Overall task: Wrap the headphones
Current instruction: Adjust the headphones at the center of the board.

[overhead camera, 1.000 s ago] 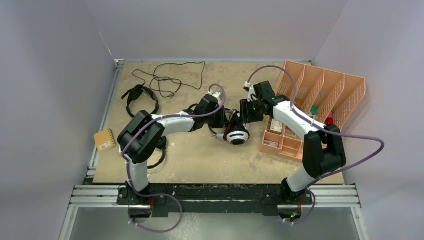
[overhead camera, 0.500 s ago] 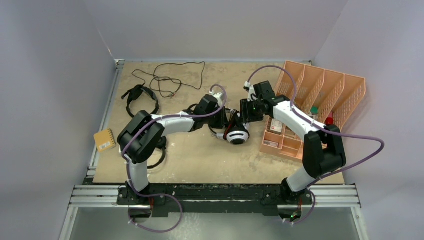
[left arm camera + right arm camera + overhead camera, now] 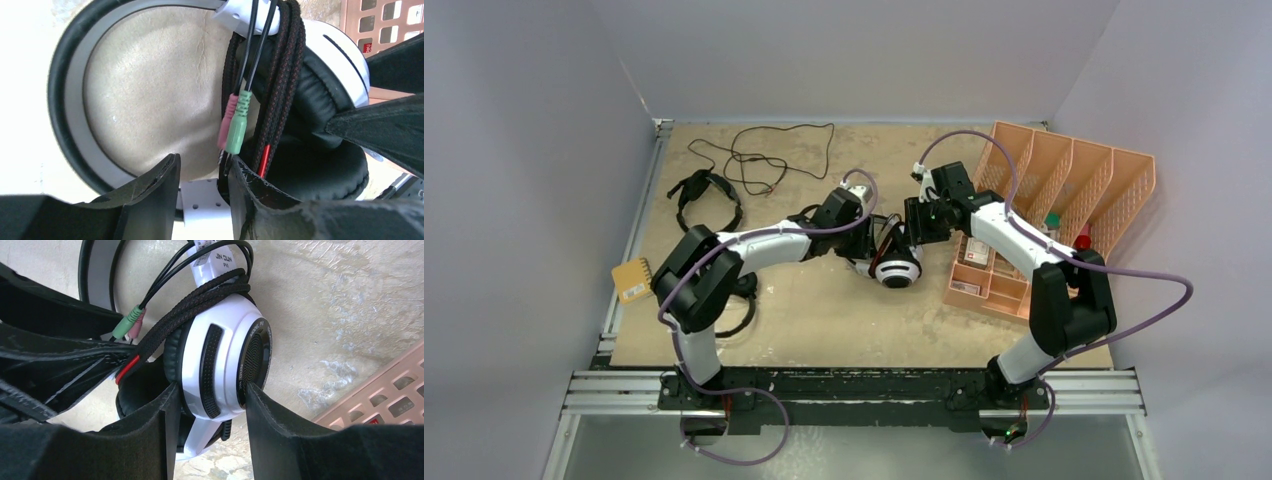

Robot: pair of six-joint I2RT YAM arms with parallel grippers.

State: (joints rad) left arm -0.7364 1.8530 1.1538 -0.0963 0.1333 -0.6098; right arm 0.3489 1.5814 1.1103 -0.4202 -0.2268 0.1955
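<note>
Both arms stretched inward, left gripper (image 3: 204,160) with jaws parted, right gripper (image 3: 210,387) — a finger either side — clamping white earcup (image 3: 227,335).

I see glossy white plastic on the headphones (image 3: 225,355), a braided cloth cable (image 3: 195,302), a rough matt surface (image 3: 350,300).

White-black headphones (image 3: 225,355), plugs (image 3: 238,125) (pink, green)

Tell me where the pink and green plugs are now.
The plugs hang at the white headphones in the middle of the table, beside the braided cable and just above the left gripper in its wrist view.
</note>
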